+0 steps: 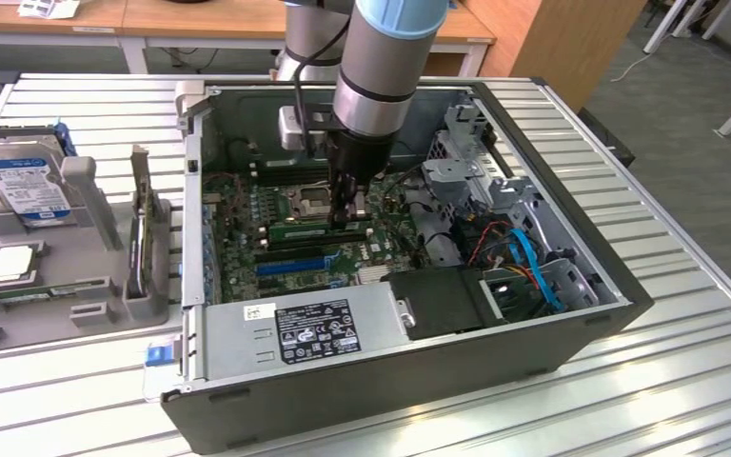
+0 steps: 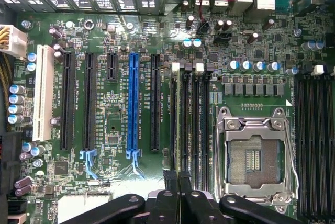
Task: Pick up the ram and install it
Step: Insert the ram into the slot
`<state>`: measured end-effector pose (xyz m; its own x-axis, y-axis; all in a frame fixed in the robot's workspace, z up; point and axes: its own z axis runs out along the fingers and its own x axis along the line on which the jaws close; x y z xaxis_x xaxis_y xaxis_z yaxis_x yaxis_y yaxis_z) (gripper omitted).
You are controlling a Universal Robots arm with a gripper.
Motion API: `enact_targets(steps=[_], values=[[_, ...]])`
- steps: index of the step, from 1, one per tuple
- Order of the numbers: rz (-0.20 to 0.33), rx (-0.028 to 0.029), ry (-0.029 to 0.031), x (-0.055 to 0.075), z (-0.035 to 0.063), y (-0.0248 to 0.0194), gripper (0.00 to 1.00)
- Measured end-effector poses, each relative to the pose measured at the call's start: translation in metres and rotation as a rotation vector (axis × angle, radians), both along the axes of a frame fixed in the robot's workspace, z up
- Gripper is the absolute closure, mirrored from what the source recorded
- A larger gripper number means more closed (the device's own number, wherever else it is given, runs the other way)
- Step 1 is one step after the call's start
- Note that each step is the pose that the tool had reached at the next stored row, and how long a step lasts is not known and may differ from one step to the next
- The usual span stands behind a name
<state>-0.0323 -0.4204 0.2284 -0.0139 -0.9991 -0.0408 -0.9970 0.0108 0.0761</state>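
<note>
Gripper (image 2: 178, 183), pinched tight on ram (image 2: 178, 124), edge-down at memory slot (image 2: 176, 67). Step, as judged: insertion, seating seemingly unfinished. Calls for straight, even downward press.

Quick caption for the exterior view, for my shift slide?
Arm inside the open computer case, gripper closed on the ram at the memory slots.

The gripper (image 2: 178, 182) is seen closed on the ram (image 2: 180, 124), which is viewed edge-on at the black mem. slots (image 2: 196, 124) of the motherboard (image 2: 112, 145). A CPU socket (image 2: 255, 153) w/ bare contacts is found just beside them, and a blue slot (image 2: 134, 103) on the other side.
</note>
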Motion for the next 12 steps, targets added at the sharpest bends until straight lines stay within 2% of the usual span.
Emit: enact_targets(steps=[12], values=[[0.012, 0.0022, 0.0000, 0.0000, 0.0000, 0.0000, 0.88]])
